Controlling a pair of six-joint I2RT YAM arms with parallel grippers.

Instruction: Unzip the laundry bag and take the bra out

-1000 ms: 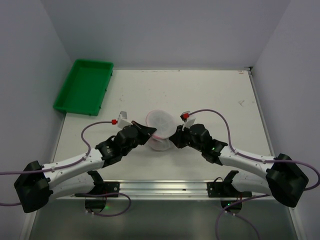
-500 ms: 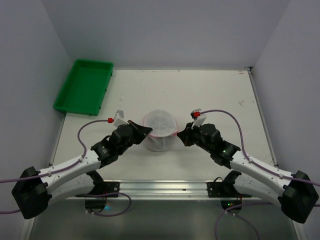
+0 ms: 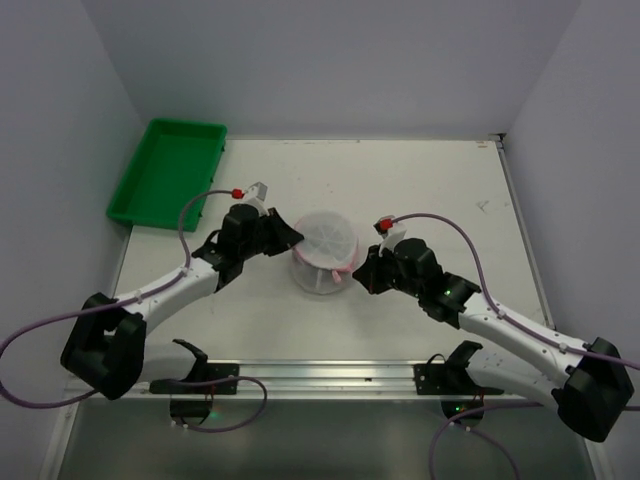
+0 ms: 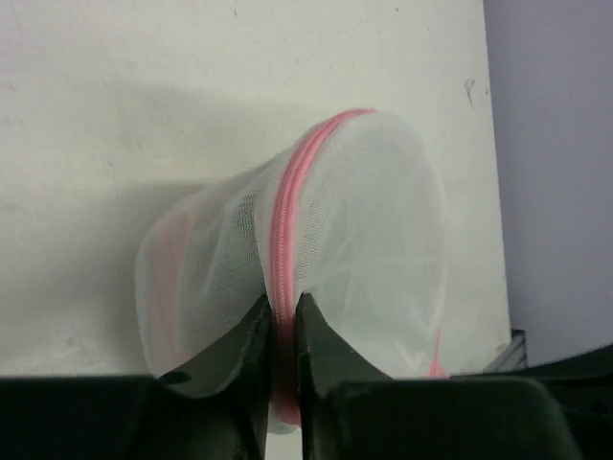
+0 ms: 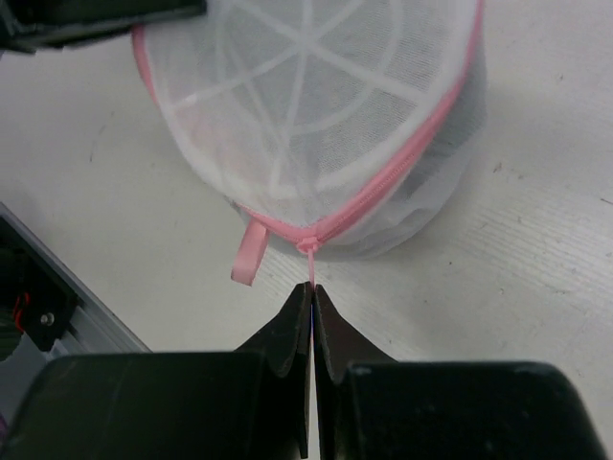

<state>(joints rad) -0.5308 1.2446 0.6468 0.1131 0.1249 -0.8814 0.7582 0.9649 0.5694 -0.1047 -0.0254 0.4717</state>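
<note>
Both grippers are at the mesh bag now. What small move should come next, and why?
Probably the right gripper should draw the zipper pull along the rim, while the left gripper holds. The right is shut on the pull, the left pinches the pink trim of the laundry bag, and the zipper looks closed.

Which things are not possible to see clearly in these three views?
- Bra: no view shows it; the hazy mesh of the laundry bag blurs its contents.
- Zipper pull: right wrist view, its end is hidden inside the shut right gripper.
- Bag's bottom edge: left wrist view, behind the left gripper pinching the pink trim.
- How far the zipper is open: too small in the top view.
</note>
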